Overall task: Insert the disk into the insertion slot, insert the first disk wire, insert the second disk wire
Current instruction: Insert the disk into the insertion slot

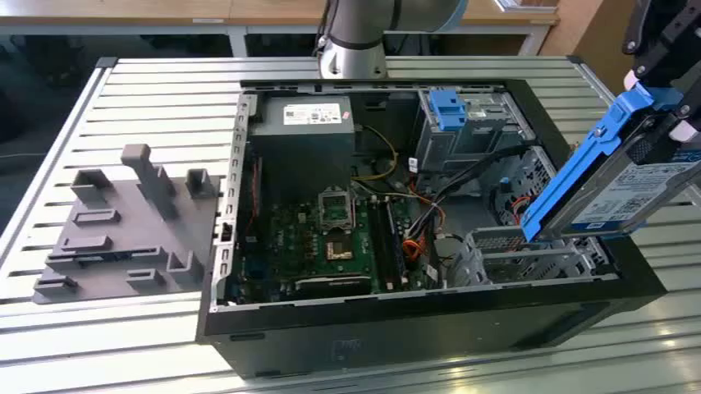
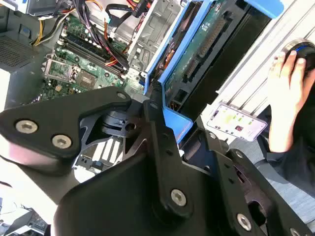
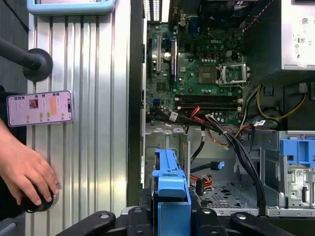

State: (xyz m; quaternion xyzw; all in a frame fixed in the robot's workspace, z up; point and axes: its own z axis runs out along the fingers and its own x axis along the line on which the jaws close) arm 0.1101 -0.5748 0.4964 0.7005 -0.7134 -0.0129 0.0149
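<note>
In the exterior view my gripper is shut on the disk, a silver drive with a white label in a blue carrier. I hold it tilted in the air over the open computer case, at the exterior view's right. Its low end hangs just above the insertion slot, a low perforated metal bay at the case's near right corner, and stays outside it. In the first wrist view the carrier's blue edge stands beside the slot. The second wrist view looks past my gripper at the disk's green circuit side.
A taller silver cage with a blue clip stands behind the slot. Loose red and black cables lie beside the motherboard. A grey fixture sits at the exterior view's left. A person's hand and a phone rest beside the case.
</note>
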